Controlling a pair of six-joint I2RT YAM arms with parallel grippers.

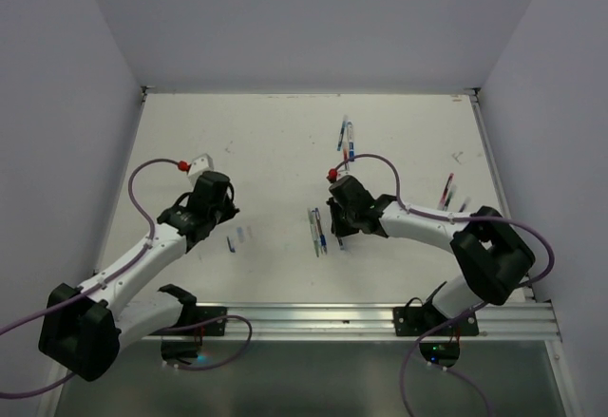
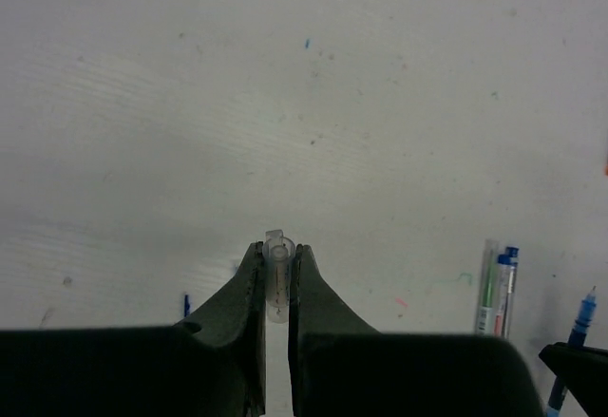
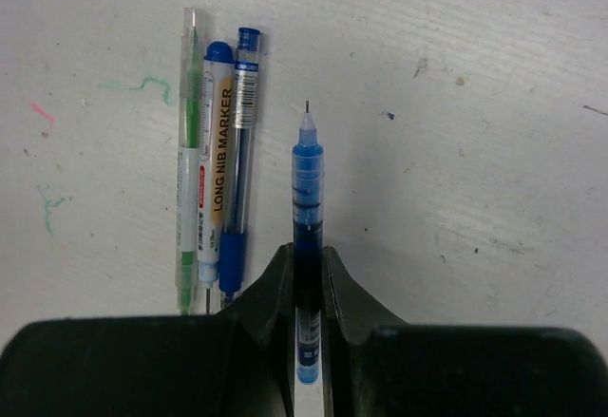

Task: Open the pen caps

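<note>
Uncapping judged complete for this unit: left tool (image 2: 277, 255) grips the clear cap (image 2: 276, 292), right tool (image 3: 306, 255) grips the bare-tipped pen (image 3: 307, 165) over the table (image 3: 475, 151); next, deposit both and approach the capped pens (image 3: 217, 170).

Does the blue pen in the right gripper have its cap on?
No, the blue pen in the right gripper ends in a bare needle tip.

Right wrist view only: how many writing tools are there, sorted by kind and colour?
Blue pens: 2 (lying blue pen; uncapped blue pen clamped in the right gripper)
Green pen: 1
Long nib marker: 1
Total: 4
</note>
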